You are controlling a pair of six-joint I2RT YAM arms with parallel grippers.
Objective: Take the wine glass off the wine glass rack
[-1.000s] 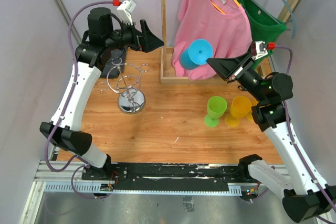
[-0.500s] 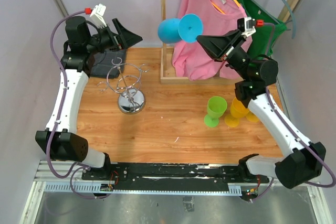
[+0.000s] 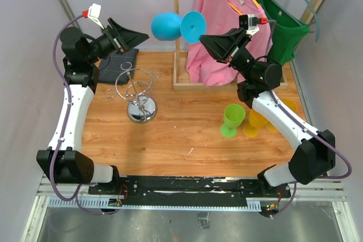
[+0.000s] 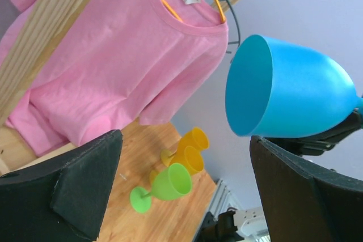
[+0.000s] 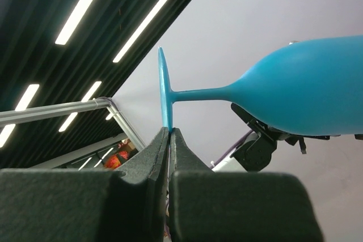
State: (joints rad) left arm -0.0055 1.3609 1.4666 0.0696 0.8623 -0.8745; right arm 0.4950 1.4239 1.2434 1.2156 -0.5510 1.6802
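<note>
Pinches the turquoise wine glass (image 3: 170,25) by its foot rim in the right gripper (image 3: 203,38) (sideways, mouth leftward) above the far edge. Holds the left gripper (image 3: 140,37) spread wide beside it.

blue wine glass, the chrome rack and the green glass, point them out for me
blue wine glass (image 3: 165,26), top external view, on its bowl
wine glass rack (image 3: 142,113), top external view, on its round domed base
green wine glass (image 3: 233,114), top external view, on its bowl

The wine glass (image 3: 167,25) looks smooth plastic, the wine glass rack (image 3: 139,92) shiny chrome, the table (image 3: 187,131) smooth wood.
</note>
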